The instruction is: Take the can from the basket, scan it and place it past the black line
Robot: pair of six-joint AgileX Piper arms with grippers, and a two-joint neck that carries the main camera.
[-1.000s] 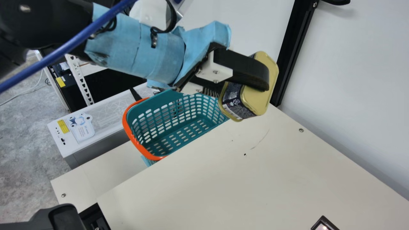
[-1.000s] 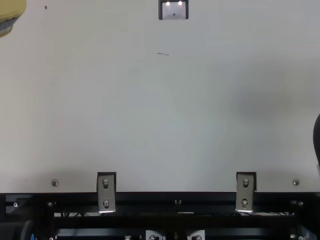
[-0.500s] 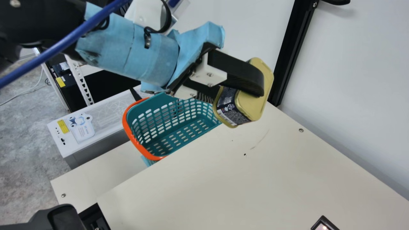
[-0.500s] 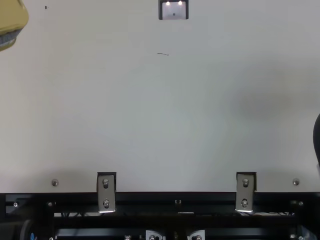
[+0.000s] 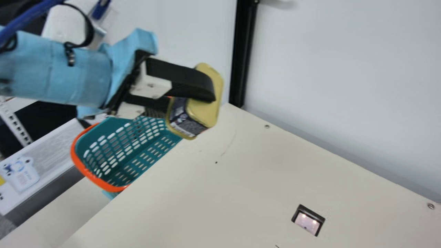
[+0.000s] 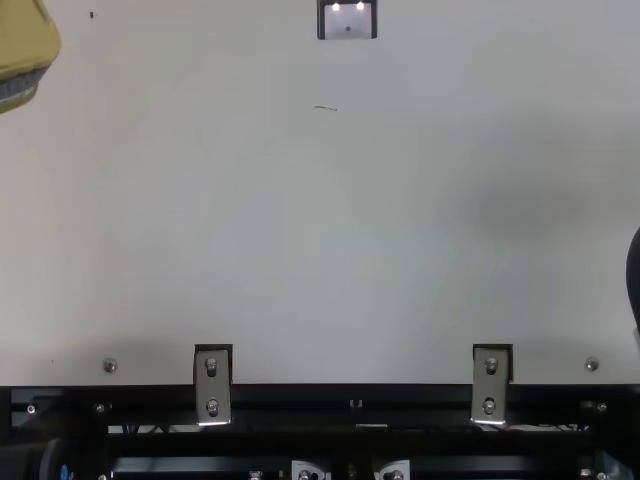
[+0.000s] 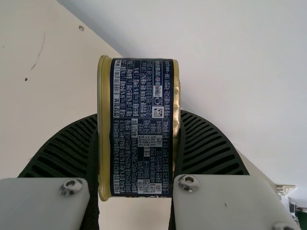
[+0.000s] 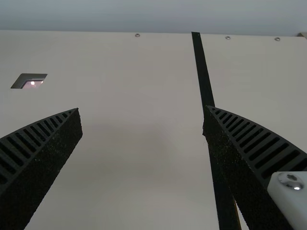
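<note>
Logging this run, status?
Left gripper shut on can, held up off table. Right gripper open, no can between its fingers. Scanner window uncovered.

Gold can (image 5: 205,112) with dark label, tilted in midair.
Teal, orange-edged basket (image 5: 100,132) sits beside the table (image 5: 193,193); the black line (image 8: 204,72) runs straight.

Main view: teal plastic basket with orange rim (image 5: 80,165), two-o'clock side hidden behind gold-and-navy metal can (image 5: 203,112) and black ribbed left gripper (image 5: 190,106); can's label print blurred. Top view: can cut off at ten o'clock, square black-framed scanner window (image 6: 347,22) at twelve, black rounded shape (image 6: 635,275) at three, identity unclear. Right wrist view: long black line (image 8: 202,72) partly hidden behind black ribbed finger (image 8: 240,177) toward five o'clock.
</note>
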